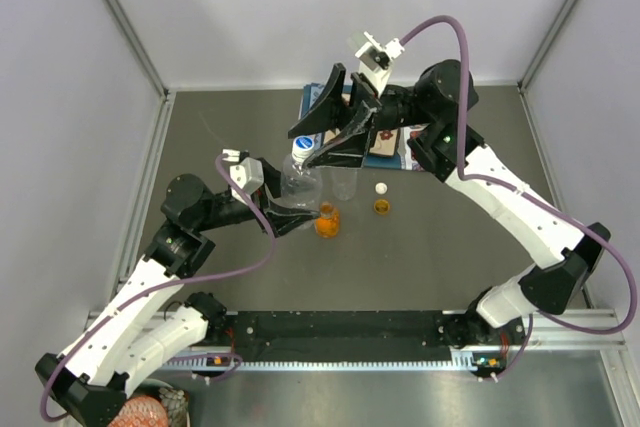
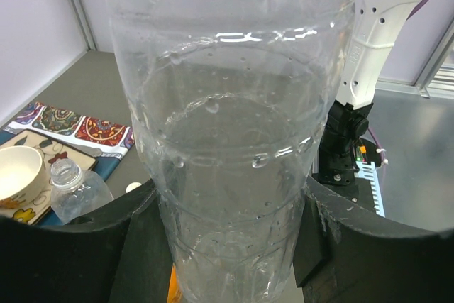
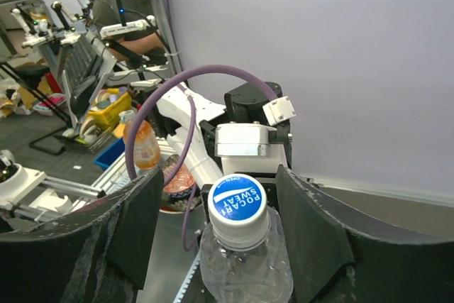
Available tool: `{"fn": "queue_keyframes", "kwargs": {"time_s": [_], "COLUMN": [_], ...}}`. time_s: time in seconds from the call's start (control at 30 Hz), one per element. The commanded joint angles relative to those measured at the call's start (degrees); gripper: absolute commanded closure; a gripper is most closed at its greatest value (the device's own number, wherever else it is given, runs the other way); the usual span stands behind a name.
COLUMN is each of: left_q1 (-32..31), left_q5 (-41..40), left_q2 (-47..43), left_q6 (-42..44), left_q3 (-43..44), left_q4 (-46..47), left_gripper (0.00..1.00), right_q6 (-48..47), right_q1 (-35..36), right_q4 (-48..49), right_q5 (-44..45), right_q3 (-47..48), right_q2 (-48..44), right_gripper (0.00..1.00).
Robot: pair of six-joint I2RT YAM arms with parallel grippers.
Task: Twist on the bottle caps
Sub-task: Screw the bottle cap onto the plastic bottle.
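Note:
My left gripper (image 1: 298, 197) (image 2: 230, 246) is shut on the body of a clear ribbed bottle (image 1: 298, 183) (image 2: 227, 118), holding it upright. A blue-and-white cap (image 1: 302, 148) (image 3: 238, 202) sits on that bottle's neck. Around the cap stands my right gripper (image 1: 308, 147) (image 3: 221, 207), open, with a gap on each side of the cap. A second clear bottle (image 1: 345, 183) (image 2: 74, 191) stands uncapped just to the right. The squat orange bottle (image 1: 328, 220) is close in front of the held one. A loose white cap (image 1: 381, 188) and an orange cap (image 1: 381, 207) lie further right.
A patterned mat (image 1: 388, 150) (image 2: 78, 127) lies at the back of the table under my right arm, with a white bowl (image 2: 18, 172) on it. The walls of the enclosure stand close on the left, right and rear.

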Motion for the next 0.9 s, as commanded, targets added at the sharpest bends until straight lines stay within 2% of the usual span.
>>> {"fn": "queue_keyframes", "kwargs": {"time_s": [0.0, 0.33, 0.43, 0.47, 0.67, 0.73, 0.87], "left_q1": [0.3, 0.3, 0.3, 0.3, 0.3, 0.3, 0.3], "left_q5": [0.4, -0.2, -0.7, -0.8, -1.8, -2.3, -5.3], "left_q2": [-0.5, -0.6, -0.7, -0.8, -1.3, -1.4, -1.4], "left_q6": [-0.2, 0.0, 0.0, 0.1, 0.5, 0.8, 2.8], "left_q3": [-0.3, 0.0, 0.0, 0.0, -0.6, -0.6, -0.1], "left_q4": [3.3, 3.3, 3.3, 3.3, 2.7, 2.6, 1.4], "left_gripper": [1.00, 1.00, 1.00, 1.00, 1.00, 1.00, 1.00], "right_q6": [2.9, 2.9, 3.0, 3.0, 3.3, 3.3, 1.4], "right_q1": [-0.5, -0.5, -0.5, -0.6, -0.5, -0.5, -0.5], "right_q4": [5.1, 2.7, 3.0, 2.8, 3.3, 3.2, -1.4], "right_q5": [-1.8, -1.1, -1.0, -0.8, -0.1, 0.2, 1.4], "right_q3": [2.1, 2.2, 2.2, 2.0, 0.9, 0.6, 0.6], "right_q2": [0.8, 1.5, 1.7, 1.7, 1.4, 1.4, 1.2], "right_gripper": [0.37, 0.48, 0.58, 0.66, 0.96, 1.00, 1.00]}}
